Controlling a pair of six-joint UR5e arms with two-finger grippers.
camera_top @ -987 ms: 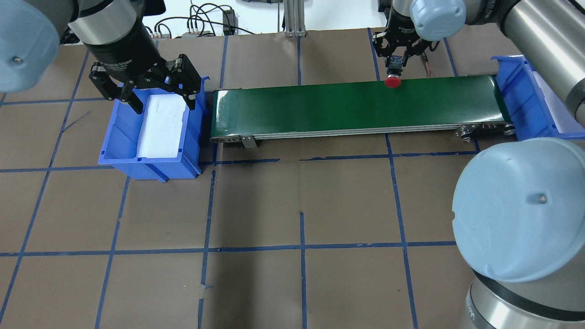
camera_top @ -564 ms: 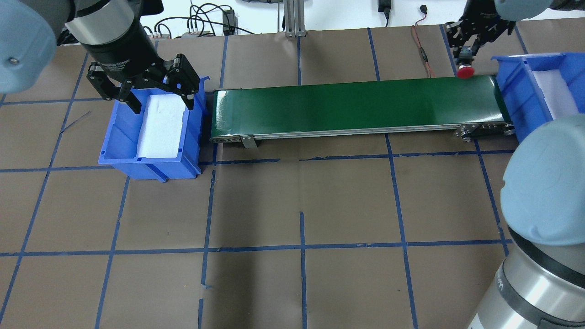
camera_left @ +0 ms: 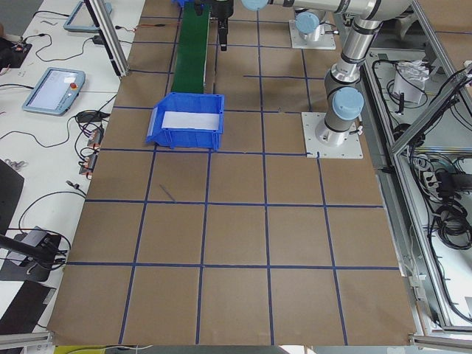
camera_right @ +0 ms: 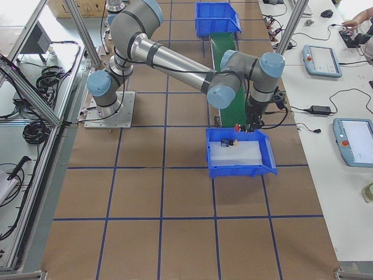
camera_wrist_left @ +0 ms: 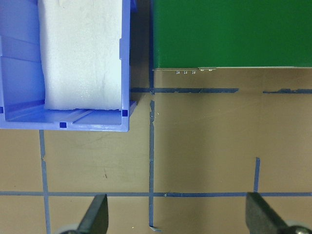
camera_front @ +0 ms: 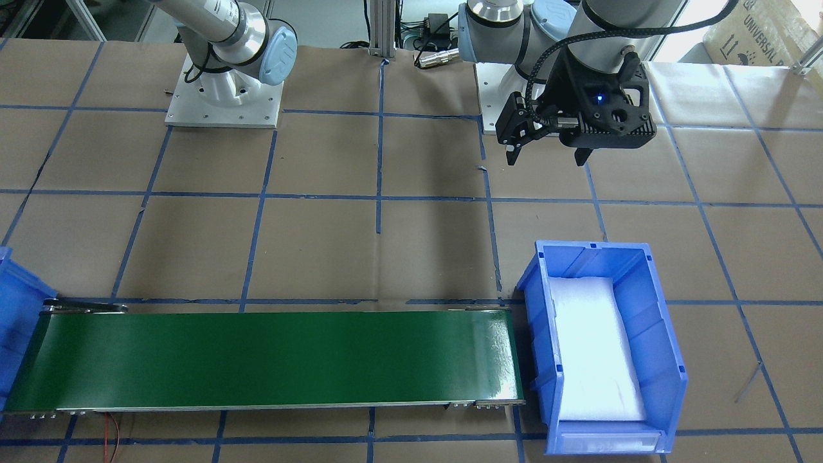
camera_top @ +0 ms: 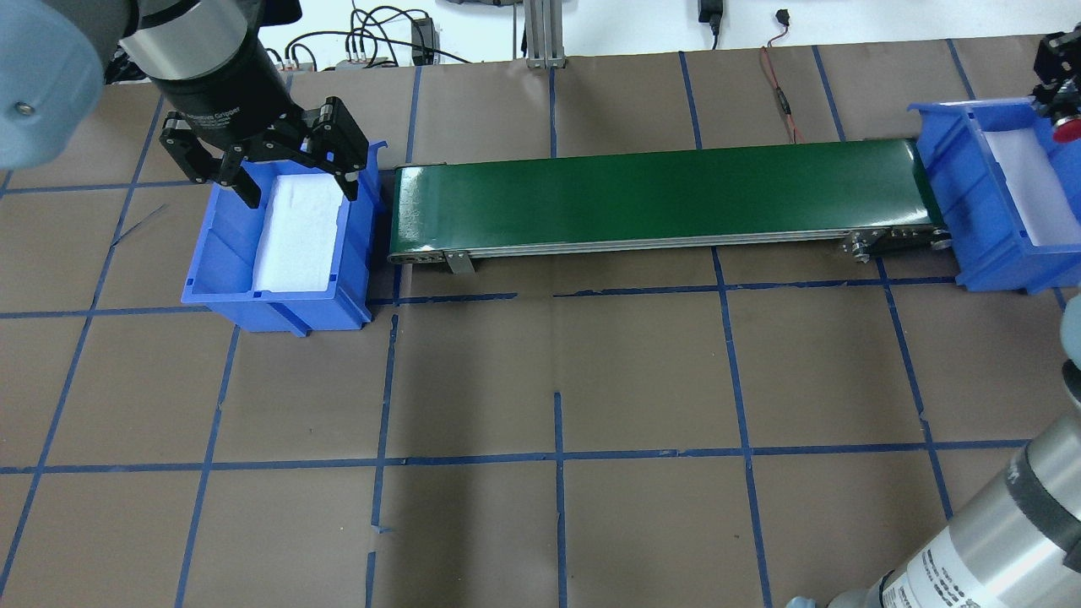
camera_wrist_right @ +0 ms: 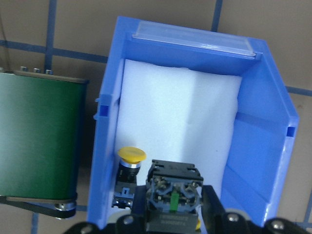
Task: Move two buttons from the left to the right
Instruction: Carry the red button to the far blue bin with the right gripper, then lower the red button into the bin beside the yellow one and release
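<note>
Right gripper [camera_top: 1062,103] clamped on the red button [camera_top: 1066,128], cap sideways, above the right blue bin [camera_top: 950,165] at the end of the green conveyor belt [camera_top: 659,190]. The yellow button [camera_wrist_right: 130,161] lies on its side on the white foam [camera_wrist_right: 195,112] lining that bin, close to the wall facing the belt. Left gripper [camera_top: 291,173], jaws spread wide and holding nothing, hangs above the table near the left blue bin [camera_top: 215,270].

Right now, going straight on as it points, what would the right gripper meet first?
Probably the white foam in the blue bin, through the red button it holds, close beside the yellow button; depth unclear.
</note>
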